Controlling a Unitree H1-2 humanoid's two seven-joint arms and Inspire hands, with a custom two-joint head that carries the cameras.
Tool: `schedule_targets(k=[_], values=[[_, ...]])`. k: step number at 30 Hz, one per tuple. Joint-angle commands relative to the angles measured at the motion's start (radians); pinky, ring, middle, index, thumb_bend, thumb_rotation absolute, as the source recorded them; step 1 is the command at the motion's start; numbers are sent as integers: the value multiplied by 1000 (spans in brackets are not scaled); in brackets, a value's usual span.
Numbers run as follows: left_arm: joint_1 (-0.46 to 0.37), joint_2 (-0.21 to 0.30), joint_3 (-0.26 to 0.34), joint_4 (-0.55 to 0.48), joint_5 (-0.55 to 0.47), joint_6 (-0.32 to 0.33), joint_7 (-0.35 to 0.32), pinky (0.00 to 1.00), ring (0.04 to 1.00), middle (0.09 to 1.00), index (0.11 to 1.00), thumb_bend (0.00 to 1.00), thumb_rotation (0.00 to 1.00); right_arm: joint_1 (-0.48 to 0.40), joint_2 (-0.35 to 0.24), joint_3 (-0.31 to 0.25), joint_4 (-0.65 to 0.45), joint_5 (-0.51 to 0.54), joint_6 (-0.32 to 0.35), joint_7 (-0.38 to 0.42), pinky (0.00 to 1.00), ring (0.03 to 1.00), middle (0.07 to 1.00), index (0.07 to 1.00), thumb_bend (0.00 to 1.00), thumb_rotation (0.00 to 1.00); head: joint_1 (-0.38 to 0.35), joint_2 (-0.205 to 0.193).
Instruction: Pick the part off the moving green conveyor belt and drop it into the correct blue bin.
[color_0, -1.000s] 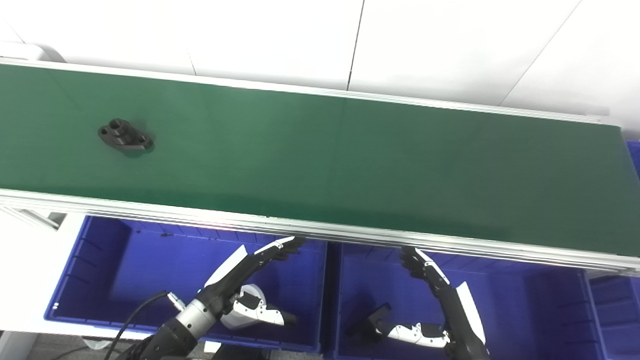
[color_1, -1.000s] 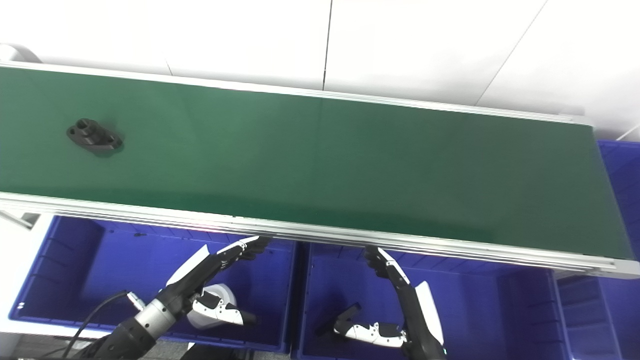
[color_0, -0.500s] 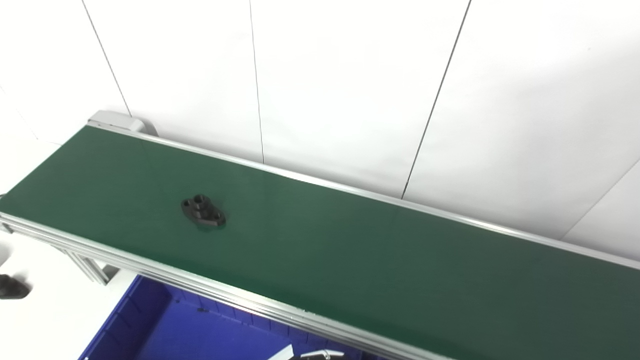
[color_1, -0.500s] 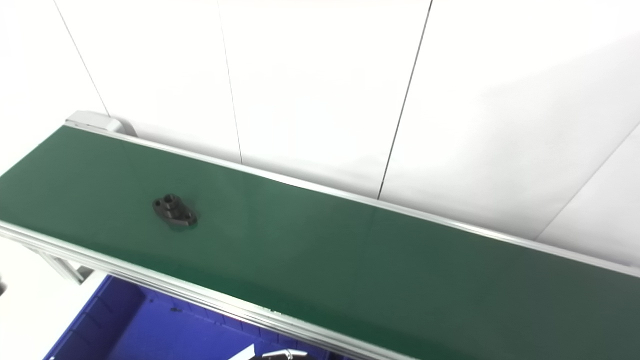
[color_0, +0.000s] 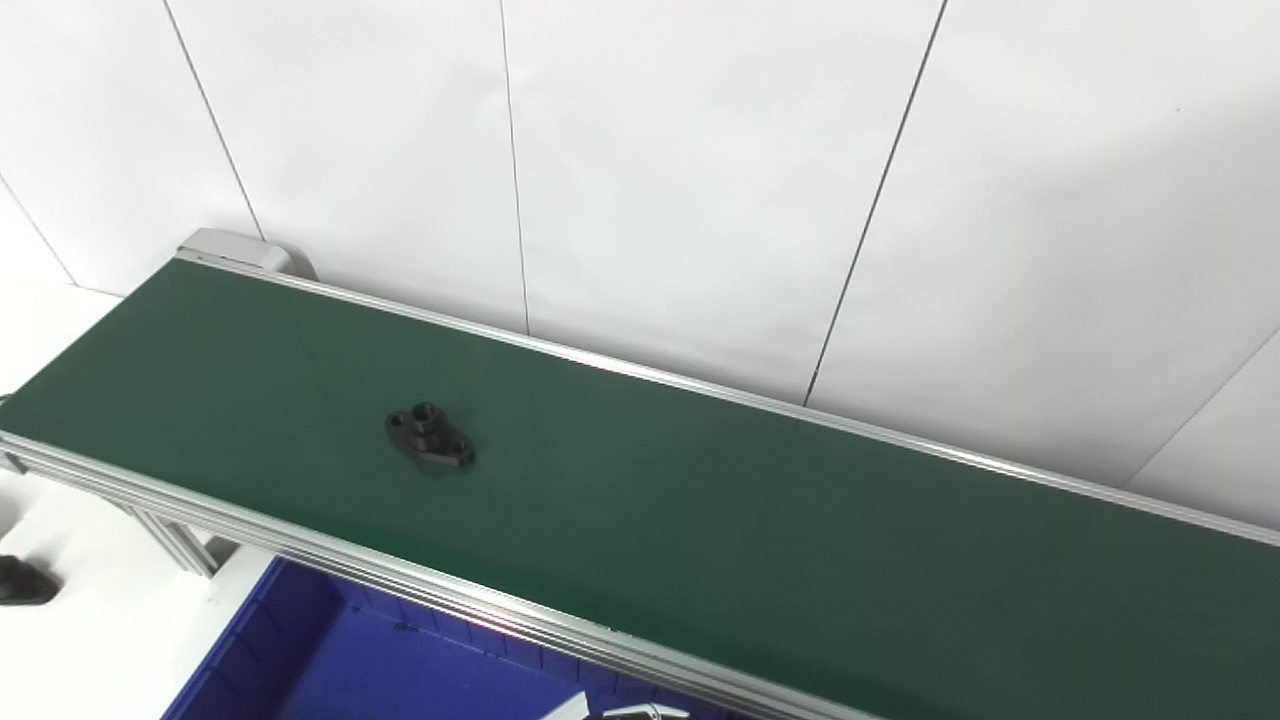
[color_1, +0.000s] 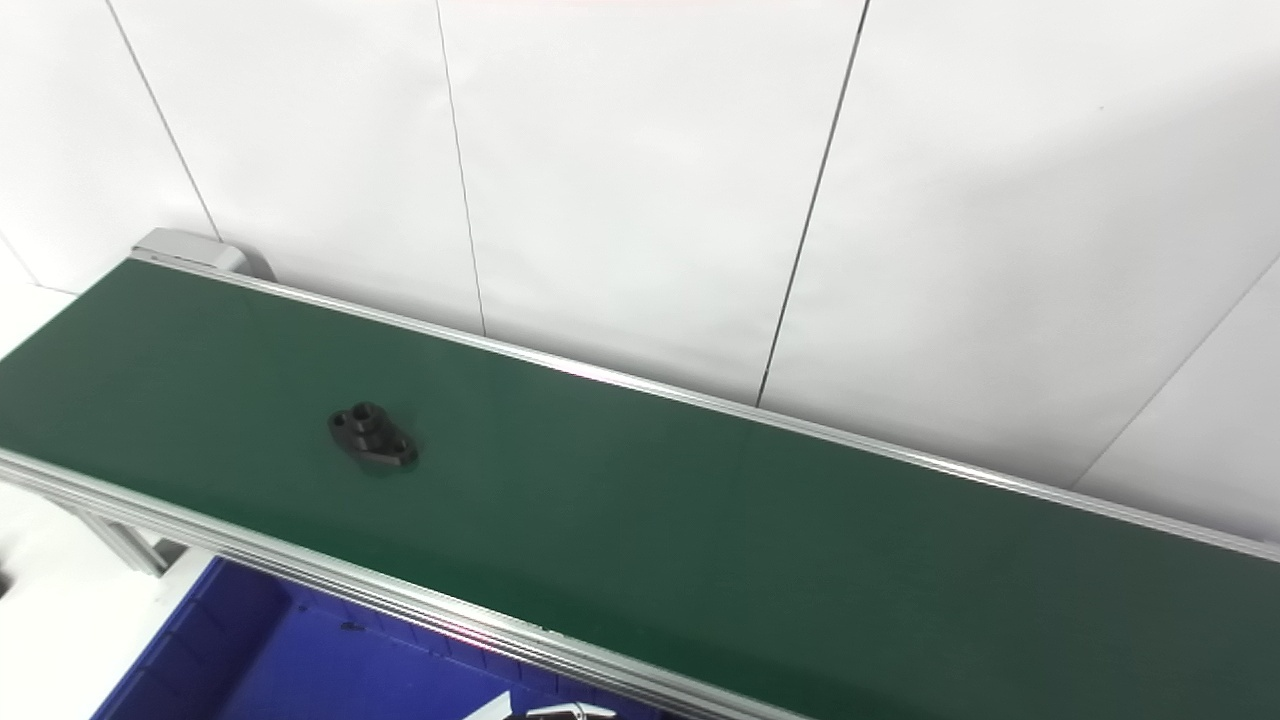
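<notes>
Matte black oval flanged part (color_0: 430, 441) flat on smooth green belt (color_0: 700, 520); hands' finger state unseeable

Part on belt, bin below.
The part (color_0: 430, 439) lies on the belt (color_0: 700, 520), left of middle; the wall (color_0: 700, 180) stands behind; the bin (color_0: 330, 660) sits below the near rail.

Black flanged part (color_0: 430, 441) lies flat on green belt (color_0: 700, 520).

Matt black part (color_0: 430, 440) on smooth green belt (color_0: 760, 520), silvery metal rail (color_0: 400, 585).
</notes>
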Motion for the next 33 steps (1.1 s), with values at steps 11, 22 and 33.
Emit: schedule_targets(k=[11, 22, 33], values=[[-3, 14, 4, -34, -2, -37, 3, 776, 816, 853, 831, 879, 275, 6, 9, -2, -24, 2, -56, -7, 725, 828, 836, 876, 837, 172, -39, 35], [5, 29, 12, -54, -34, -37, -21, 812, 847, 871, 847, 871, 277, 12, 12, 0, -47, -22, -58, -17, 744, 812, 821, 867, 836, 179, -144, 101], [17, 44, 42, -106, -49, -37, -46, 840, 878, 904, 886, 852, 228, 24, 25, -3, -116, -21, -29, 0, 830, 818, 823, 867, 853, 259, -276, 238]])
